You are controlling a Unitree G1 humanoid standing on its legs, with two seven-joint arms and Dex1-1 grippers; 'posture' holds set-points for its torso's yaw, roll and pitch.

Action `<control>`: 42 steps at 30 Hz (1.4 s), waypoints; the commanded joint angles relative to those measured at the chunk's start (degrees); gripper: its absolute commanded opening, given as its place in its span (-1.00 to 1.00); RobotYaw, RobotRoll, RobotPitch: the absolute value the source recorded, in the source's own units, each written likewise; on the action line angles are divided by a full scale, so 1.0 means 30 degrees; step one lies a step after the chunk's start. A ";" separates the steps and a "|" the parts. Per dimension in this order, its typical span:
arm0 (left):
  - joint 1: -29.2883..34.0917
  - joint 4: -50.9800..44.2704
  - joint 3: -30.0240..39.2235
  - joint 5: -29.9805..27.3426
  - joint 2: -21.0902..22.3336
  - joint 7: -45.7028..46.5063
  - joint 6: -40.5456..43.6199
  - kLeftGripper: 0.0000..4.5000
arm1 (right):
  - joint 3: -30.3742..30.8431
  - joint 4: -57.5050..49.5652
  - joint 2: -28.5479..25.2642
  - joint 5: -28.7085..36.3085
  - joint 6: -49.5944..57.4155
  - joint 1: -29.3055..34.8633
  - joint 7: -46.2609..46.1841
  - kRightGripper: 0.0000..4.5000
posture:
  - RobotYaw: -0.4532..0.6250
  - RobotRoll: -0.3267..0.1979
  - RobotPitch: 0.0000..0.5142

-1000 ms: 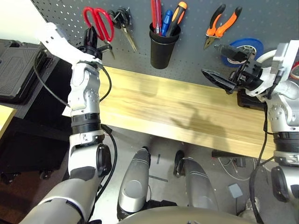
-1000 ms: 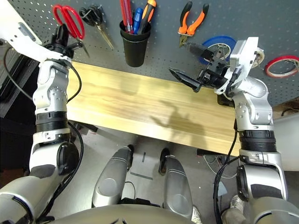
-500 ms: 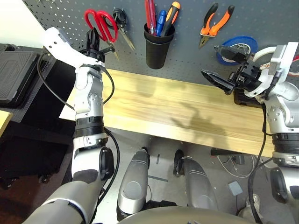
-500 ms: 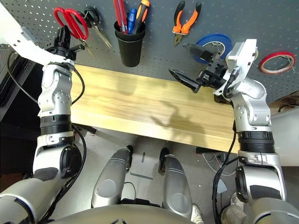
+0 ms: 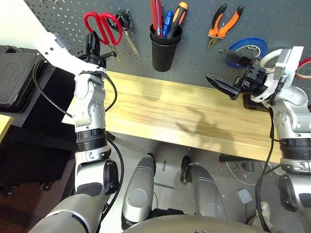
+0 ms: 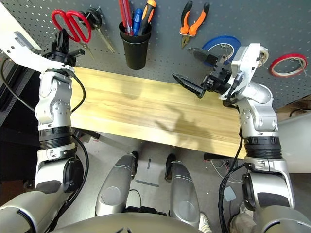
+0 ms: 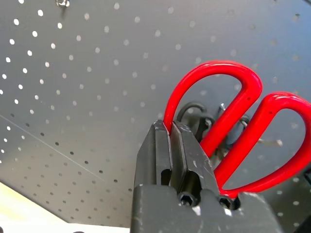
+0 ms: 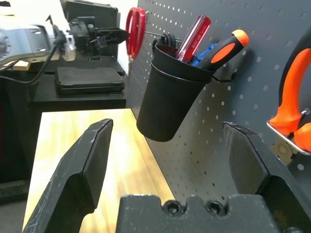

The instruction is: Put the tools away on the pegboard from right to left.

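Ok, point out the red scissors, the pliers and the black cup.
red scissors [image 5: 102,25], left eye view, handle loops.
pliers [image 5: 224,19], left eye view, orange handles.
black cup [image 5: 163,50], left eye view, outer wall.

light: bright, even | shadows: soft on table [image 5: 194,121] | focus: sharp | edges: wide-angle bowing

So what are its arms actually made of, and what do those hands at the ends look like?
The arms are built from silver-grey segments with black ribbed rings at the joints and a white bracket near each wrist. Black cables loop loosely alongside them. Each ends in a black end effector, the left end effector and the right end effector, with two flat, tapering black fingers bolted to a black base.
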 commanded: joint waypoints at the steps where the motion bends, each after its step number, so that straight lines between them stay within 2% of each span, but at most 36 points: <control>1: -0.0835 0.1633 -0.0295 0.0363 0.0418 -0.0418 0.0039 -0.99 | 0.0067 0.0136 0.0035 -0.0178 -0.0237 0.0238 -0.0050 1.00 | 0.27 0.25 -0.09; 10: -0.4342 0.9646 -0.1102 0.1854 0.1007 -0.1912 -0.1575 -0.99 | 0.0139 0.0291 0.0216 -0.0588 -0.0633 0.0326 -0.0499 1.00 | 0.26 0.25 -0.07; 13: -0.4837 1.1730 -0.1904 0.2475 0.1217 -0.3075 -0.1159 -0.60 | 0.0200 0.0532 0.0426 -0.1003 -0.1038 0.0247 -0.0906 1.00 | 0.22 0.25 -0.07; 15: -0.4211 1.1511 -0.2404 0.2757 0.1228 -0.3873 -0.1364 -0.28 | 0.0279 0.0741 0.0590 -0.1495 -0.1462 0.0299 -0.1328 1.00 | 0.21 0.25 -0.07; 22: 0.1247 0.6230 -0.4027 0.3150 0.1284 -0.5587 -0.0104 0.91 | 0.0411 0.1142 0.1635 -0.3086 -0.2252 0.1663 -0.3970 1.00 | 0.20 0.25 0.01; 23: 0.1939 0.5431 -0.3982 0.2877 0.1242 -0.5741 0.0221 0.99 | 0.0424 0.1142 0.1815 -0.3209 -0.2315 0.1876 -0.4290 1.00 | 0.21 0.25 0.02; 31: 0.7043 0.0292 -0.4356 0.2901 0.1226 -0.5971 0.2012 0.99 | 0.0097 0.2512 0.3163 -0.5242 -0.2888 0.2833 -0.8624 1.00 | 0.20 0.25 0.05; 36: 0.9394 -0.0008 -0.4235 0.3900 0.1624 -0.5710 0.0091 0.99 | -0.0651 0.3735 0.3899 -0.6633 -0.3123 0.3269 -1.2756 1.00 | 0.19 0.25 0.04; 42: 1.0532 0.0525 -0.2986 0.3694 0.1747 -0.5386 -0.2086 0.99 | -0.1650 0.5525 0.4131 -0.7574 -0.4260 0.3494 -1.6583 1.00 | 0.15 0.25 0.04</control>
